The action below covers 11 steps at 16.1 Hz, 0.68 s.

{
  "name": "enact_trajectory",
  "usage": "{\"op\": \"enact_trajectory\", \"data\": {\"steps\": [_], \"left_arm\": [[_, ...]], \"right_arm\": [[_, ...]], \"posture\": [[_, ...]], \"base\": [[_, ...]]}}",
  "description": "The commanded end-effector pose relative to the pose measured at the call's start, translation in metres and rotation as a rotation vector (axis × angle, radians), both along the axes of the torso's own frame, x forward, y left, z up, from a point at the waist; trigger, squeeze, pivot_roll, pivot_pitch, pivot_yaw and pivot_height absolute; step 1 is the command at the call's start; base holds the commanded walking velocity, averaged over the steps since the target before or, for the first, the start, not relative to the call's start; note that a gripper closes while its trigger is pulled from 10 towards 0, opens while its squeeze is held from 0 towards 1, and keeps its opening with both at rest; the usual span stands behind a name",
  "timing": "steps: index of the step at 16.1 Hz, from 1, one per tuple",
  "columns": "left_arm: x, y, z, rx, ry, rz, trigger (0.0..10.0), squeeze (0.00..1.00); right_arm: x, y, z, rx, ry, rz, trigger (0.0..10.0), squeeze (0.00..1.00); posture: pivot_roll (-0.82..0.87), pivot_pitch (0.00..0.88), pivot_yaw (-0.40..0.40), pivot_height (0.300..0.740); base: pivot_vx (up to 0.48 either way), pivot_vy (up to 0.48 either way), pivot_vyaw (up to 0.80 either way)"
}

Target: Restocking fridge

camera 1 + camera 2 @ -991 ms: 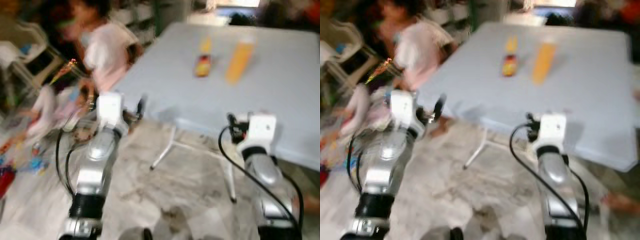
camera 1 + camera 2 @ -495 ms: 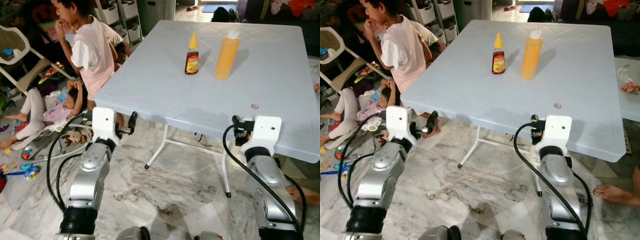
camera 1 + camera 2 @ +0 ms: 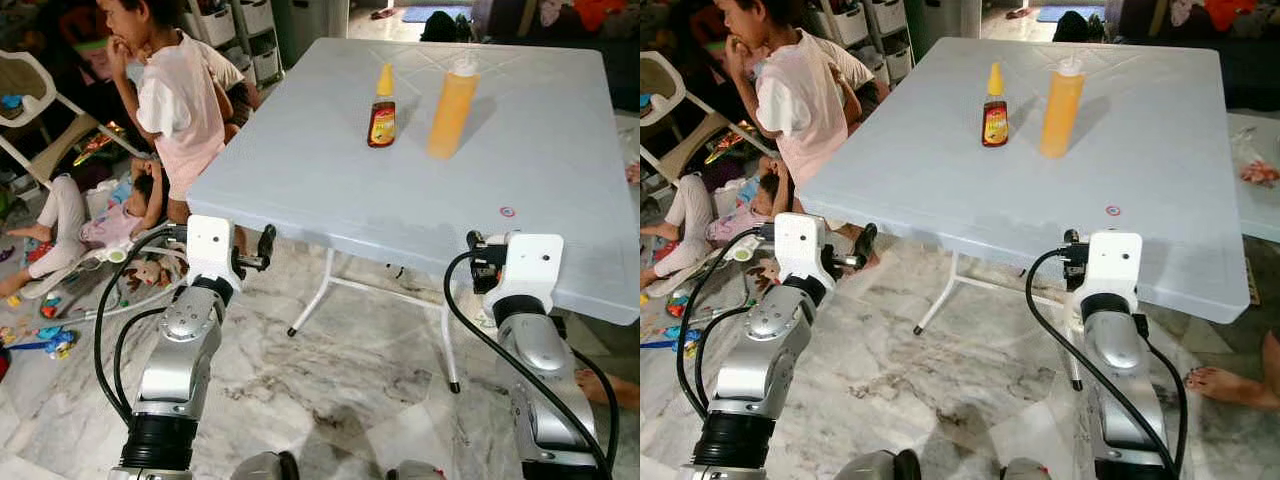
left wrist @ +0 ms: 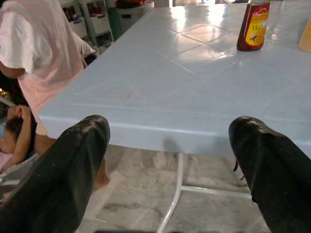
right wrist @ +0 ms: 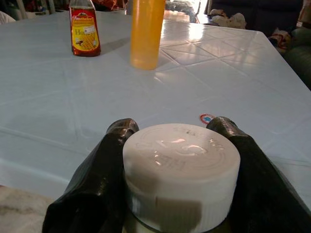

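- A large pale-blue square plastic table [image 3: 330, 180] on white folding legs is seen across the upper centre and right of the head views, above a marbled grey stone floor [image 3: 330, 380].
- People are seen at the upper left: one standing in a pink shirt [image 3: 180, 100] just beside the table's left edge, another lying among toys lower down.
- Two silver arms are raised at the table's near edge. The left gripper [image 4: 167, 160] is spread wide and holds nothing, with the table's near edge seen between its black fingers [image 4: 73, 160].
- The right gripper [image 5: 181, 170] is clamped around a jar with a white ribbed screw lid [image 5: 181, 160], held at the table's near right edge.
- A tall orange squeeze bottle with a white cap [image 3: 450, 100] and a small honey bottle with a yellow cap and red label [image 3: 381, 108] stand close together, upper centre, well apart from both grippers.
- No fridge is seen. The step in hand is judged to be fetching items at the table, with one already held.
- Next, the free left gripper would likely need to be reached across the table to a bottle, kept clear of the standing person.
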State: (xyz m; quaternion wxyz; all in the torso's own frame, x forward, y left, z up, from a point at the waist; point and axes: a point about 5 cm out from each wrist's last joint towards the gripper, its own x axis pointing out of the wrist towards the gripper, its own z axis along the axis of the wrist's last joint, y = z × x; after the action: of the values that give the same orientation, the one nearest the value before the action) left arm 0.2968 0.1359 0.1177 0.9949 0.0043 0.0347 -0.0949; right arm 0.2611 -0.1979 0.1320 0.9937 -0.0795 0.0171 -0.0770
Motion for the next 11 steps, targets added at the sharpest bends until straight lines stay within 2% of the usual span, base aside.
{"op": "enact_trajectory", "data": {"steps": [1,2,4,7,8,11], "left_arm": [[-0.0001,0.0027,0.0026,0.016,-0.003,0.010,10.0,0.00],[0.0000,0.0024,0.0025,0.013,-0.001,0.011,10.0,0.00],[0.0005,0.0016,0.0022,0.004,0.006,0.019,10.0,0.00],[0.0010,0.0023,0.0025,0.009,0.002,0.033,10.0,0.00],[0.0009,0.0020,0.0033,0.029,-0.008,0.027,10.0,0.00],[0.0004,-0.0005,0.0033,0.016,-0.006,0.001,10.0,0.00]], "right_arm": [[0.0001,0.0049,0.0099,-0.024,-0.043,0.023,10.0,0.00],[0.0003,0.0061,0.0109,-0.043,-0.045,0.031,10.0,0.00],[-0.0002,0.0079,0.0127,-0.088,-0.054,0.048,10.0,0.00],[0.0002,0.0065,0.0117,-0.066,-0.051,0.031,10.0,0.00],[0.0000,0.0054,0.0110,-0.059,-0.048,0.021,10.0,0.00],[-0.0028,-0.0009,0.0078,-0.068,-0.041,-0.022,10.0,0.00]], "posture": [[-0.15,0.087,0.103,0.740],[-0.15,0.087,0.103,0.740],[-0.15,0.086,0.102,0.740],[-0.15,0.087,0.103,0.740],[-0.15,0.087,0.104,0.740],[-0.16,0.085,0.109,0.740]], "base": [[0.000,0.000,0.00],[0.000,0.000,0.00],[0.000,0.000,0.69],[0.000,0.000,0.80],[0.000,0.000,0.00],[0.000,0.000,0.00]]}}
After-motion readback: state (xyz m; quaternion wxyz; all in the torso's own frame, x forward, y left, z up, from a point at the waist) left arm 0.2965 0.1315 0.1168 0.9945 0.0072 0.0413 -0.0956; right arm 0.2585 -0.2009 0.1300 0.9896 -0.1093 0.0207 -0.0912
